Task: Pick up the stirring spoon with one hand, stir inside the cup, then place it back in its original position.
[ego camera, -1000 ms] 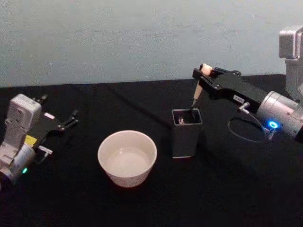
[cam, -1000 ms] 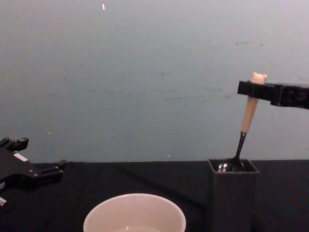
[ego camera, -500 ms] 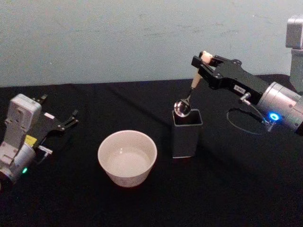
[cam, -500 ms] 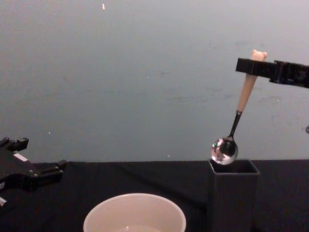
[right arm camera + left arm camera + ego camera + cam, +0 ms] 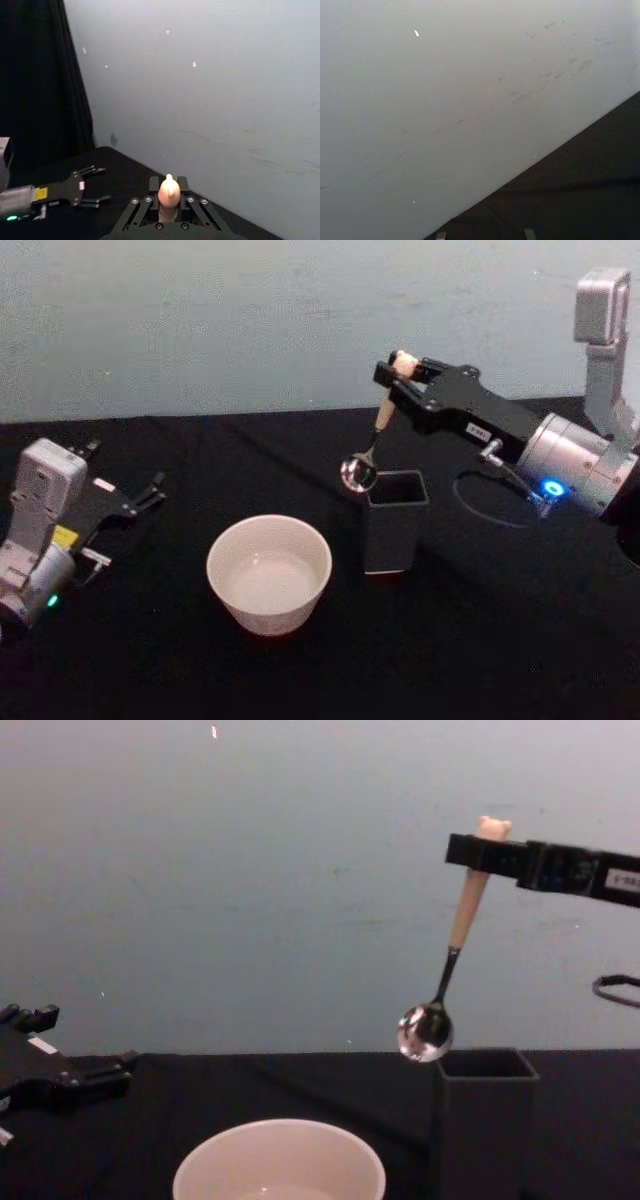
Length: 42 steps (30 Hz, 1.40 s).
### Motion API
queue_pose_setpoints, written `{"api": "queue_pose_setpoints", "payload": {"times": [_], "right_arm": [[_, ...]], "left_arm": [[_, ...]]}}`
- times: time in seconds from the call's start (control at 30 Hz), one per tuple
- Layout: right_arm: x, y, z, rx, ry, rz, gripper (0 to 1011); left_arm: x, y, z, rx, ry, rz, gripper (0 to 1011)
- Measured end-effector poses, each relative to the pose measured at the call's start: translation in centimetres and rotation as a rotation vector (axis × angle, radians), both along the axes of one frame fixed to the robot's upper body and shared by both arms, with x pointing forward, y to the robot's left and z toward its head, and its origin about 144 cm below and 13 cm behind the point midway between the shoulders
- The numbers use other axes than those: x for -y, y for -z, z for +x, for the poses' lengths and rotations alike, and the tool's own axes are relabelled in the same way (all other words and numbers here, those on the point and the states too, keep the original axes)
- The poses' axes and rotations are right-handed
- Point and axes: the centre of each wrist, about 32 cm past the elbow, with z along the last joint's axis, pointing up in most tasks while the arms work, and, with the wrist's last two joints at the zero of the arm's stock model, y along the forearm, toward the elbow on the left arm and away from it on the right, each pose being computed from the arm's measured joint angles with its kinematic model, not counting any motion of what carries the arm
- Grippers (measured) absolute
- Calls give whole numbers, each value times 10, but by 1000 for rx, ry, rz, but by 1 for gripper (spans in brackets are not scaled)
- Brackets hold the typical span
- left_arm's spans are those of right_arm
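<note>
Cup (image 5: 268,573): cream, front centre. Holder (image 5: 393,530): dark grey, just right of it. Right gripper (image 5: 402,368): clamped on stirring spoon (image 5: 381,420) below its bear head. Left gripper (image 5: 140,495): parked far left, fingers apart. Stirring spoon: hangs bowl-down just past Holder's left rim, clear of it. Step, likely: carrying to Cup; you'd next swing left, then lower.

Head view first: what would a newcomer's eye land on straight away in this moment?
The slim cream-handled metal spoon hangs tilted in mid-air, pinched near its bear-head top by the right claw, its shiny bowl just outside the rim of the tall dark grey square holder. The wide round cream-white cup stands left of the holder; the left claw rests at the far left.
</note>
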Motion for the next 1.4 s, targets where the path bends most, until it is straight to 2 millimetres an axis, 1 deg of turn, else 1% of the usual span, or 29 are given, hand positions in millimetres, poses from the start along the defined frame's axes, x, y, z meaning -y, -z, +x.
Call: {"api": "queue_pose_setpoints", "payload": {"times": [0.2,0.83,1.1,1.4], "right_arm": [[-9,6,1,-2,-52,-21,213],[-28,18,0,-11,-171,-51,213],[-37,26,-2,-19,-191,-78,213],[-40,30,-2,-13,-181,-87,213]], "left_arm": [[0,0,0,0,0,0,1001],[0,0,0,0,0,0,1001],[0,0,0,0,0,0,1001],[0,0,0,0,0,0,1001]]}}
